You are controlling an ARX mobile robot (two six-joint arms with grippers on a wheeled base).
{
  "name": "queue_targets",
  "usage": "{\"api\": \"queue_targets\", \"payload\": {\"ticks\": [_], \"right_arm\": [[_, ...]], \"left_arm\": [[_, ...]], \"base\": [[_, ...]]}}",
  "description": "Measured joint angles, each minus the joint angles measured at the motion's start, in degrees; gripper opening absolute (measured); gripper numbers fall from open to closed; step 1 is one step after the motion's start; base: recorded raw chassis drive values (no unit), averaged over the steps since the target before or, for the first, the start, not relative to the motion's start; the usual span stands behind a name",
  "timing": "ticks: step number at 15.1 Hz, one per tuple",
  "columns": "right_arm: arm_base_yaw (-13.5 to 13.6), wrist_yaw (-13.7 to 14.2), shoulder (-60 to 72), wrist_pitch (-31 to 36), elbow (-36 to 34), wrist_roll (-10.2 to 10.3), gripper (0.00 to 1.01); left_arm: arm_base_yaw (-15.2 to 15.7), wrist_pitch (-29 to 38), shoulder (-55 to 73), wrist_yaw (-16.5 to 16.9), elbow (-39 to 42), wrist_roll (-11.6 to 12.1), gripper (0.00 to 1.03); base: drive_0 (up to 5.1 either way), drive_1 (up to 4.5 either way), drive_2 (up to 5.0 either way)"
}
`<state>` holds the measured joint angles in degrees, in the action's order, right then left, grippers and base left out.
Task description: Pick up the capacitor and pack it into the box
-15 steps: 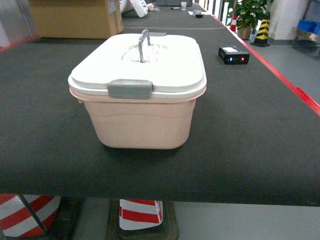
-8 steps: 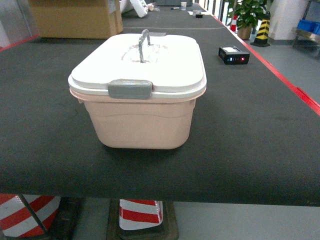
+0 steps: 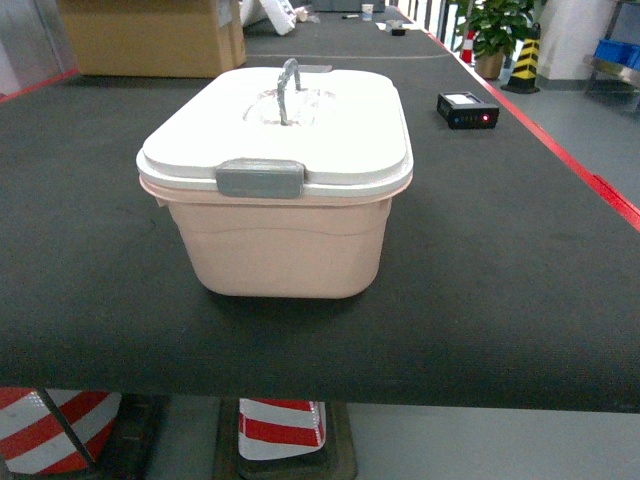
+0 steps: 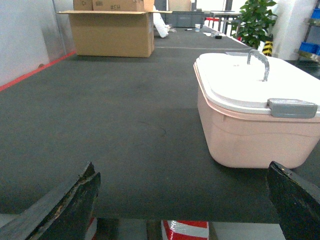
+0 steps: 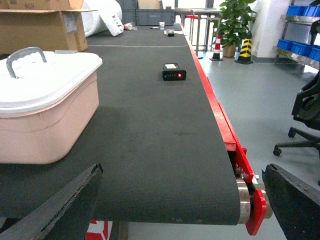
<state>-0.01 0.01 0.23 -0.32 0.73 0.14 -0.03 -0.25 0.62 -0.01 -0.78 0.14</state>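
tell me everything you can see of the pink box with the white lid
The pale peach-pink rectangular plastic box has rounded corners and a rolled rim. Its white lid is on, with the grey latch at the near end and a grey arched handle standing up at its middle. It sits upright on the black belt-like surface, and neither hand touches it.
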Motion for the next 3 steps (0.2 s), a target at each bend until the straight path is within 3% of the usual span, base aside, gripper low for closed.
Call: {"api": "queue_targets", "payload": {"ticks": [3], "right_arm": [[0.0, 0.0, 0.0, 0.0, 0.0, 0.0, 0.98]], "left_arm": [[0.0, -0.02, 0.0, 0.0, 0.0, 0.0, 0.98]], "base": [[0.0, 0.0, 0.0]]}}
